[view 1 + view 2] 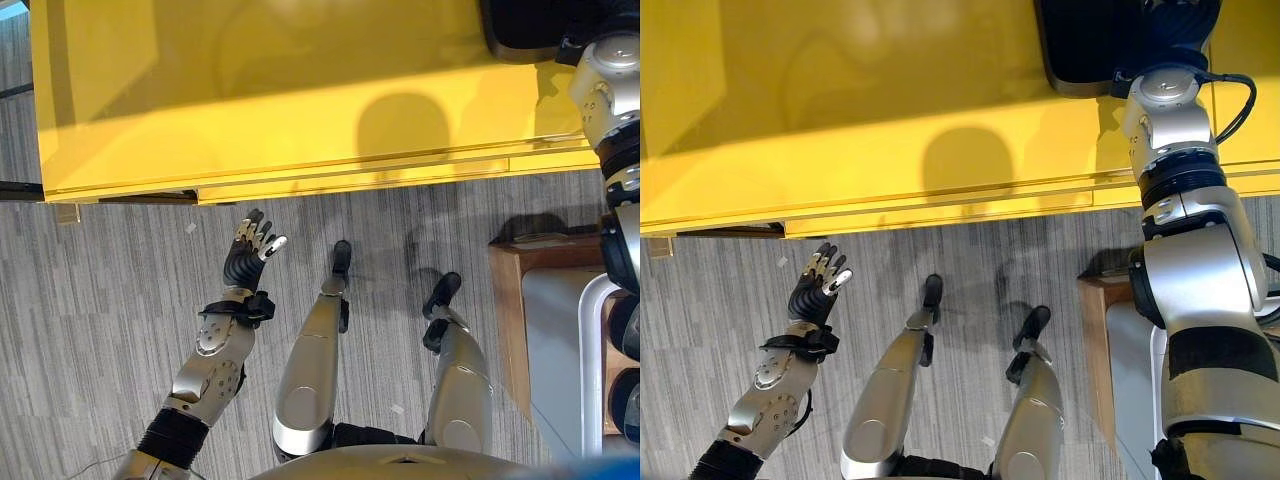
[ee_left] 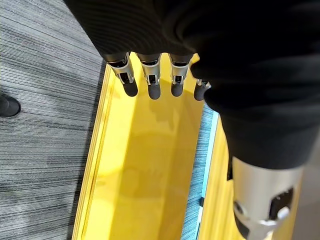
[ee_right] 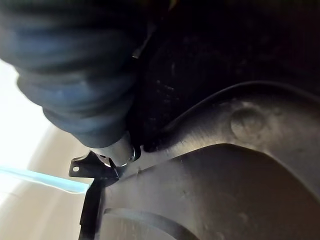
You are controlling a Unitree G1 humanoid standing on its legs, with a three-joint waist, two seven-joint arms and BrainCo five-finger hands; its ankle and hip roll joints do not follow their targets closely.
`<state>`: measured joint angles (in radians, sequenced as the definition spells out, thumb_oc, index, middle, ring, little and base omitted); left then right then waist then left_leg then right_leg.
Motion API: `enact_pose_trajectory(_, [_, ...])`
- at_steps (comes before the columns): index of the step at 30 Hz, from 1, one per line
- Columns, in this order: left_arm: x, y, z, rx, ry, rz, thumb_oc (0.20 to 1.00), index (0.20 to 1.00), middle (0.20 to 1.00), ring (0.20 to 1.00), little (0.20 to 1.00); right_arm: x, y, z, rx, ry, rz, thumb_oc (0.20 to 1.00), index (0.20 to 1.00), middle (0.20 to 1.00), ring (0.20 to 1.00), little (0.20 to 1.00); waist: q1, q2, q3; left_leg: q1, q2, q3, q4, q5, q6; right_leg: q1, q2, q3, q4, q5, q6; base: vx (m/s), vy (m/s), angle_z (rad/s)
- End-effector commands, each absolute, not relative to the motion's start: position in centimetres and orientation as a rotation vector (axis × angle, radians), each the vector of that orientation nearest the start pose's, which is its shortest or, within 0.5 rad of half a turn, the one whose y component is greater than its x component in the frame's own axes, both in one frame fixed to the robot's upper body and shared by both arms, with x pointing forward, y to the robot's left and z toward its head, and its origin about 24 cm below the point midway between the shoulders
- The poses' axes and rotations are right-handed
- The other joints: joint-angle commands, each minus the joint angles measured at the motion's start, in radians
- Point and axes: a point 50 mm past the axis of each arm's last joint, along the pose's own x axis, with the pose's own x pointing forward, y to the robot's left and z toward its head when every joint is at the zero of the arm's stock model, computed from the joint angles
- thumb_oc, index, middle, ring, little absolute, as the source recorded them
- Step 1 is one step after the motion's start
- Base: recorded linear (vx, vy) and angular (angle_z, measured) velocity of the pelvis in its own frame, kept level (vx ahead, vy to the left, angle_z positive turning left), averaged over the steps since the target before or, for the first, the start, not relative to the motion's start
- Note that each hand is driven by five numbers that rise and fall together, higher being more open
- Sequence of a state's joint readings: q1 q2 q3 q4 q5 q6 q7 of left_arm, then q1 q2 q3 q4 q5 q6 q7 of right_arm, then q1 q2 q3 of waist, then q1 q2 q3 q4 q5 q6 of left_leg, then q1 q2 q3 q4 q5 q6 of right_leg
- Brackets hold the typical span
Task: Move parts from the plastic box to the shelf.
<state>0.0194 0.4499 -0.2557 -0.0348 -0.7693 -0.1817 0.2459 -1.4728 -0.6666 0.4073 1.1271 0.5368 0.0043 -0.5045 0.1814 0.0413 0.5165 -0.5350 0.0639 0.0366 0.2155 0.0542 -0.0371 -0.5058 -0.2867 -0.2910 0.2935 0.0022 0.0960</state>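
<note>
At the side of the dark plastic box [image 1: 1110,40] at the far right of the yellow table [image 1: 300,90], the right hand [image 3: 75,85] is working — its ribbed cover is pressing in close against the moulded dark wall in the right wrist view, and the fingers are hidden, so I cannot tell whether they are closing on anything or hanging loose. No part is showing clearly either; whatever is to be moved is presumably sitting in that box, out of sight behind the arm. Moving outward, the left hand [image 1: 250,255] is hovering over the grey carpet [image 1: 90,300] just short of the table's near edge, fingers straight and relaxed, holding nothing. Off to the right, a wooden shelf unit [image 1: 515,300] is standing beside the robot, well apart from the box. Risks from here: with the hand working blind, a grasp could be missing or catching only a corner, and a part could be slipping on the lift — or the wrist could be snagging the rim and dragging the box toward the table edge.
</note>
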Motion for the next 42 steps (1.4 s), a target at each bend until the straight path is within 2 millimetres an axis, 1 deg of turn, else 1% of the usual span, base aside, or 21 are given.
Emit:
enact_pose_trajectory(1, [23.9, 18.7, 7.0, -0.341, -0.087, -0.005, 1.0, 1.0, 1.0, 1.0, 1.0, 38.9, -24.1, 38.2, -0.154, -0.55, -0.581, 0.235, 0.235, 0.235, 0.235, 0.235, 0.01, -0.007, -0.045, -0.012, 0.022, -0.001, -0.002, -0.008, -0.041, 0.059, -0.008, 0.043, 0.068, -0.088, 0.032, 0.0, 0.0, 0.0])
enact_pose_trajectory(2, [24.0, 18.7, 7.0, -0.337, -0.088, -0.007, 1.0, 1.0, 1.0, 1.0, 1.0, 38.9, -24.0, 38.3, -0.161, -0.555, -0.569, 0.558, 0.558, 0.558, 0.558, 0.558, 0.01, -0.006, -0.044, -0.013, 0.021, -0.001, -0.003, -0.007, -0.041, 0.059, -0.008, 0.043, 0.069, -0.09, 0.031, 0.0, 0.0, 0.0])
enact_pose_trajectory(3, [24.0, 18.8, 7.1, -0.335, -0.093, -0.007, 1.0, 1.0, 1.0, 1.0, 1.0, 38.9, -23.9, 38.4, -0.168, -0.565, -0.566, 1.0, 1.0, 1.0, 1.0, 1.0, 0.009, -0.006, -0.045, -0.011, 0.022, -0.001, -0.004, -0.007, -0.042, 0.059, -0.008, 0.042, 0.069, -0.089, 0.031, 0.0, 0.0, 0.0])
enact_pose_trajectory(12, [24.0, 18.9, 6.8, -0.336, -0.082, -0.001, 1.0, 1.0, 1.0, 1.0, 1.0, 38.7, -23.2, 38.7, -0.158, -0.604, -0.541, 1.0, 1.0, 1.0, 1.0, 1.0, 0.003, -0.007, -0.042, -0.006, 0.023, 0.001, -0.001, -0.008, -0.042, 0.061, -0.005, 0.046, 0.069, -0.089, 0.031, 0.0, 0.0, 0.0])
enact_pose_trajectory(14, [24.0, 19.0, 6.8, -0.336, -0.081, 0.002, 1.0, 1.0, 1.0, 1.0, 1.0, 38.6, -22.6, 38.9, -0.157, -0.625, -0.52, 1.0, 1.0, 1.0, 1.0, 1.0, 0.0, -0.009, -0.042, -0.005, 0.023, 0.002, -0.001, -0.008, -0.043, 0.06, -0.003, 0.048, 0.07, -0.09, 0.03, 0.0, 0.0, 0.0])
enact_pose_trajectory(16, [24.0, 19.0, 6.8, -0.337, -0.08, 0.003, 1.0, 1.0, 1.0, 1.0, 1.0, 38.5, -22.5, 39.0, -0.159, -0.632, -0.519, 1.0, 1.0, 1.0, 1.0, 1.0, -0.002, -0.009, -0.042, -0.004, 0.024, 0.003, 0.0, -0.009, -0.043, 0.061, -0.003, 0.049, 0.072, -0.09, 0.03, 0.0, 0.0, 0.0])
enact_pose_trajectory(17, [24.0, 19.1, 6.7, -0.336, -0.078, 0.009, 1.0, 1.0, 1.0, 1.0, 1.0, 38.4, -21.7, 39.3, -0.18, -0.665, -0.5, 1.0, 1.0, 1.0, 1.0, 1.0, -0.005, -0.012, -0.041, -0.002, 0.026, 0.004, 0.002, -0.008, -0.043, 0.062, -0.003, 0.05, 0.071, -0.089, 0.029, 0.0, 0.0, 0.0])
enact_pose_trajectory(19, [24.0, 19.2, 6.6, -0.334, -0.072, 0.016, 1.0, 1.0, 1.0, 1.0, 1.0, 38.1, -20.6, 39.4, -0.162, -0.708, -0.46, 1.0, 1.0, 1.0, 1.0, 1.0, -0.012, -0.014, -0.044, 0.006, 0.028, 0.007, 0.0, -0.009, -0.044, 0.066, -0.002, 0.05, 0.07, -0.09, 0.028, 0.0, 0.0, 0.0])
enact_pose_trajectory(25, [23.8, 19.2, 6.2, -0.335, -0.05, 0.017, 1.0, 1.0, 1.0, 1.0, 1.0, 37.8, -19.7, 38.9, -0.081, -0.74, -0.424, 1.0, 1.0, 1.0, 1.0, 1.0, -0.018, -0.014, -0.05, 0.019, 0.031, 0.009, -0.002, -0.01, -0.043, 0.076, 0.002, 0.054, 0.068, -0.091, 0.027, -0.01, 0.001, -0.03])
enact_pose_trajectory(26, [23.8, 19.3, 6.1, -0.333, -0.047, 0.021, 1.0, 1.0, 1.0, 1.0, 1.0, 37.6, -19.3, 38.9, -0.083, -0.76, -0.413, 1.0, 1.0, 1.0, 1.0, 1.0, -0.02, -0.014, -0.053, 0.027, 0.032, 0.009, -0.003, -0.01, -0.044, 0.08, 0.004, 0.056, 0.068, -0.093, 0.027, -0.01, -0.002, -0.03])
enact_pose_trajectory(28, [23.8, 19.4, 6.1, -0.327, -0.046, 0.023, 1.0, 1.0, 1.0, 1.0, 1.0, 37.3, -18.7, 38.9, -0.125, -0.787, -0.407, 1.0, 1.0, 1.0, 1.0, 1.0, -0.02, -0.014, -0.055, 0.035, 0.034, 0.009, -0.006, -0.01, -0.043, 0.085, 0.005, 0.057, 0.07, -0.095, 0.026, 0.0, 0.0, 0.0])
enact_pose_trajectory(31, [23.7, 19.4, 6.0, -0.322, -0.043, 0.018, 1.0, 1.0, 1.0, 1.0, 1.0, 37.1, -18.6, 38.7, -0.128, -0.797, -0.398, 1.0, 1.0, 1.0, 1.0, 1.0, -0.022, -0.014, -0.059, 0.043, 0.035, 0.009, -0.007, -0.009, -0.043, 0.09, 0.004, 0.056, 0.073, -0.096, 0.026, 0.0, -0.005, -0.03])
enact_pose_trajectory(35, [23.7, 19.5, 5.9, -0.317, -0.037, 0.017, 1.0, 1.0, 1.0, 1.0, 1.0, 36.4, -18.3, 38.9, -0.189, -0.849, -0.407, 1.0, 1.0, 1.0, 1.0, 1.0, -0.025, -0.013, -0.071, 0.054, 0.037, 0.008, -0.008, -0.009, -0.043, 0.1, 0.003, 0.056, 0.074, -0.097, 0.025, 0.0, -0.004, -0.01])
enact_pose_trajectory(36, [23.7, 19.5, 5.9, -0.314, -0.04, 0.015, 1.0, 1.0, 1.0, 1.0, 1.0, 36.0, -18.1, 39.3, -0.212, -0.879, -0.405, 1.0, 1.0, 1.0, 1.0, 1.0, -0.027, -0.013, -0.074, 0.058, 0.037, 0.008, -0.01, -0.008, -0.044, 0.103, 0.003, 0.055, 0.076, -0.098, 0.025, -0.08, 0.007, 0.01])
enact_pose_trajectory(37, [23.7, 19.5, 5.9, -0.315, -0.038, 0.013, 1.0, 1.0, 1.0, 1.0, 1.0, 35.5, -18.1, 39.3, -0.22, -0.908, -0.406, 1.0, 1.0, 1.0, 1.0, 1.0, -0.028, -0.009, -0.076, 0.053, 0.037, 0.01, -0.011, 0.014, -0.035, 0.098, 0.003, 0.048, 0.074, -0.079, 0.018, -0.08, 0.007, 0.0])
enact_pose_trajectory(38, [23.7, 19.5, 5.9, -0.314, -0.037, 0.013, 1.0, 1.0, 1.0, 1.0, 1.0, 35.5, -18.1, 39.2, -0.22, -0.907, -0.407, 1.0, 1.0, 1.0, 1.0, 1.0, -0.028, -0.01, -0.077, 0.054, 0.037, 0.01, -0.011, 0.015, -0.035, 0.099, 0.003, 0.048, 0.073, -0.079, 0.018, -0.08, 0.013, -0.01])
enact_pose_trajectory(39, [23.7, 19.6, 5.8, -0.311, -0.035, 0.014, 1.0, 1.0, 1.0, 1.0, 1.0, 35.1, -17.9, 39.4, -0.224, -0.935, -0.398, 1.0, 1.0, 1.0, 1.0, 1.0, -0.03, -0.01, -0.079, 0.058, 0.037, 0.01, -0.013, 0.015, -0.035, 0.103, 0.004, 0.048, 0.072, -0.079, 0.018, 0.0, 0.0, 0.0])
enact_pose_trajectory(41, [23.6, 19.6, 5.8, -0.308, -0.033, 0.017, 1.0, 1.0, 1.0, 1.0, 1.0, 34.5, -17.7, 39.1, -0.257, -0.973, -0.397, 1.0, 1.0, 1.0, 1.0, 1.0, -0.034, -0.011, -0.084, 0.069, 0.038, 0.011, -0.017, 0.015, -0.035, 0.109, 0.005, 0.05, 0.072, -0.08, 0.018, 0.0, 0.0, 0.02])
enact_pose_trajectory(42, [23.6, 19.6, 5.7, -0.304, -0.029, 0.02, 1.0, 1.0, 1.0, 1.0, 1.0, 34.3, -17.5, 38.6, -0.264, -0.982, -0.396, 1.0, 1.0, 1.0, 1.0, 1.0, -0.037, -0.011, -0.086, 0.075, 0.039, 0.012, -0.018, 0.015, -0.034, 0.113, 0.006, 0.051, 0.073, -0.081, 0.018, 0.0, 0.0, 0.0])
